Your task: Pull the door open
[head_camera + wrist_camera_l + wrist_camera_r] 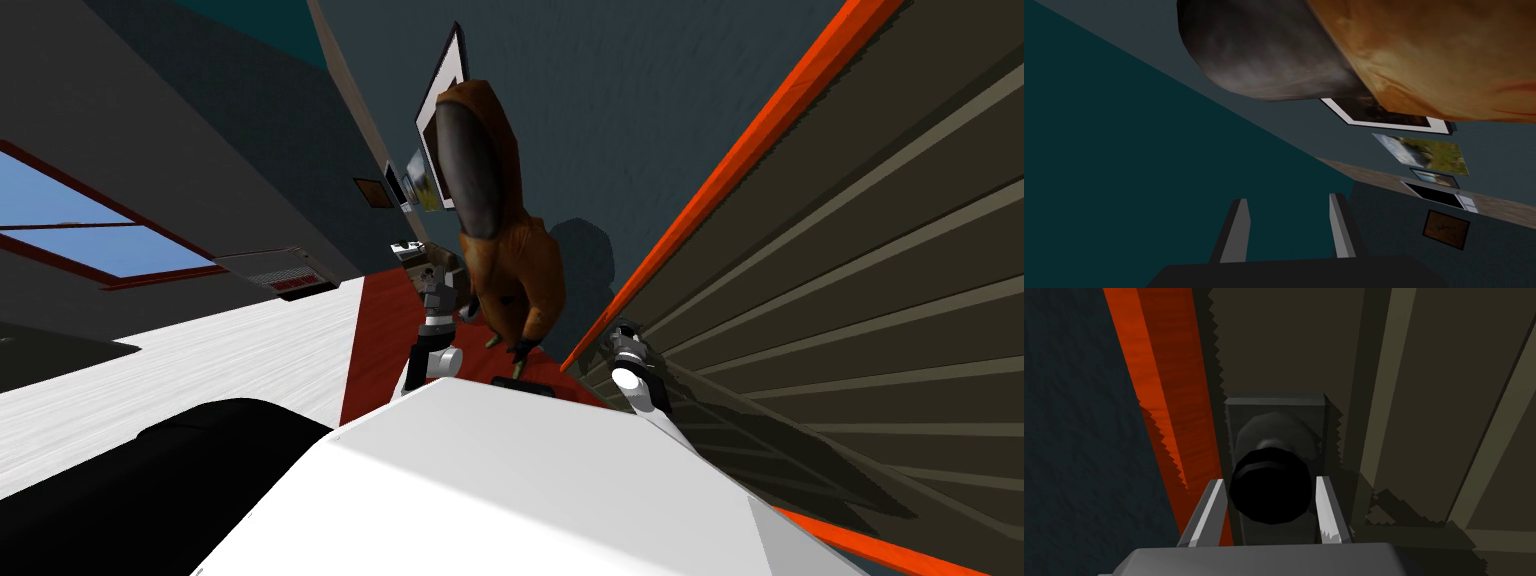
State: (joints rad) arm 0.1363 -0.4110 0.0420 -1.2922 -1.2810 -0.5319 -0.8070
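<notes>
here, right gripper (1271,482) fingers (1324,508) apart, astride the black door knob (1271,498), no grip

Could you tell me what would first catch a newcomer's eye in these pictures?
The bright orange-red door frame beside the dark brown panelled door on my right strikes first. Ahead by the wall stands an orange-brown hooded shape with a dark grey hollow. A round black knob sits between the open fingers of the right gripper.
</notes>
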